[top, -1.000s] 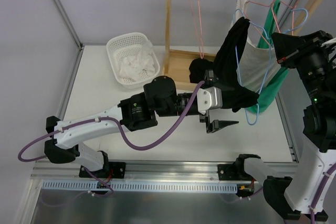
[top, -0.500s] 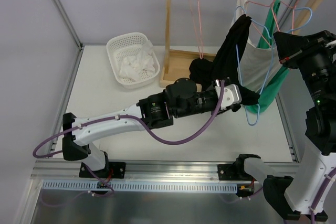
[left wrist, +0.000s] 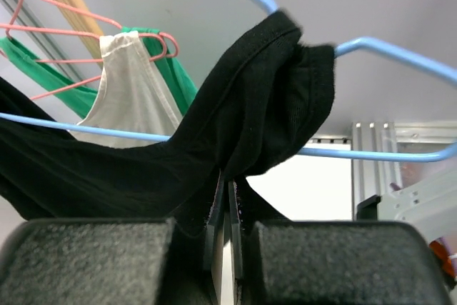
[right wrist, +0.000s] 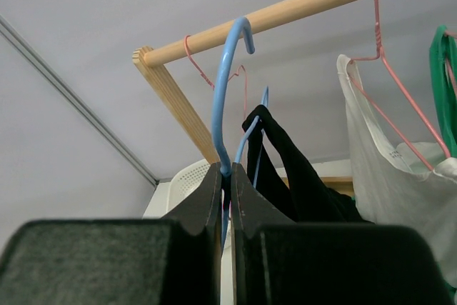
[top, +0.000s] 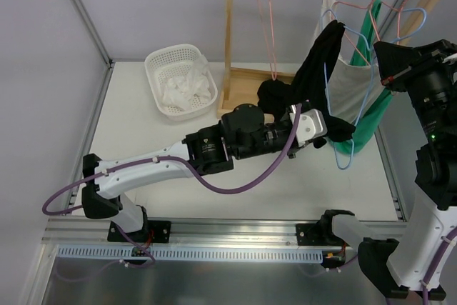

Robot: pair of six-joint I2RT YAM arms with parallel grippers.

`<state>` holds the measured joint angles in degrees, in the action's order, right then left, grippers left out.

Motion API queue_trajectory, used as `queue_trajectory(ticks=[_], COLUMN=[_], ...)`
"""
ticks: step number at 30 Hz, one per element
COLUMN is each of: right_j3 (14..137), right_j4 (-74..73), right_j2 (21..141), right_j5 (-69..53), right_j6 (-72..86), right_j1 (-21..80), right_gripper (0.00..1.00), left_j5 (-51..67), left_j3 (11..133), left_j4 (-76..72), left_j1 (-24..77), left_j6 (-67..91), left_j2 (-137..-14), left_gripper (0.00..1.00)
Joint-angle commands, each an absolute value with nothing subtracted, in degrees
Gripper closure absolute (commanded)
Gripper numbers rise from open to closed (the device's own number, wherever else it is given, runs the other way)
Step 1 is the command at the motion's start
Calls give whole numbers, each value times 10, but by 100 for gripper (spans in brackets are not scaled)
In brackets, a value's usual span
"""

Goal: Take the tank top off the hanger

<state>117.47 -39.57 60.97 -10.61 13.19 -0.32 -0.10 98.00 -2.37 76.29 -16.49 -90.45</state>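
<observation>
Fabric of the black tank top [left wrist: 250, 126] sits pinched between the tightly closed jaws of the left gripper [left wrist: 227, 201]. The right gripper [right wrist: 229, 176] clamps the blue hanger [right wrist: 218, 112] by its neck; the top drapes from it above the table's [top: 143, 126] far right corner.

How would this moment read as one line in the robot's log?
left gripper: shut on black tank top | right gripper: shut on blue hanger | status: tank top not yet off hanger
</observation>
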Motion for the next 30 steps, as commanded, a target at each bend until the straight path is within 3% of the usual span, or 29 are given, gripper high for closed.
queue_trajectory(ticks=[1,13,23,30], right_j3=[1165,1111,1172,1209], right_j4=[-352,-310,-315,-343], right_j2=[604,596,639,639], right_j5=[-91,-69,-58,-83], right_j6=[100,84,93,98], right_j1=[-1,-1,-1,-1], right_gripper=[100,100,100,100], left_j5=[11,47,83,-32], left_j3=[1021,1110,1014,928], left_j4=[-47,-24,-24,-48], left_j1=[787,833,872,868], left_j6=[-152,-149,-105,-121], left_j2=[-853,-882,-868,-842], left_gripper=[100,100,100,100])
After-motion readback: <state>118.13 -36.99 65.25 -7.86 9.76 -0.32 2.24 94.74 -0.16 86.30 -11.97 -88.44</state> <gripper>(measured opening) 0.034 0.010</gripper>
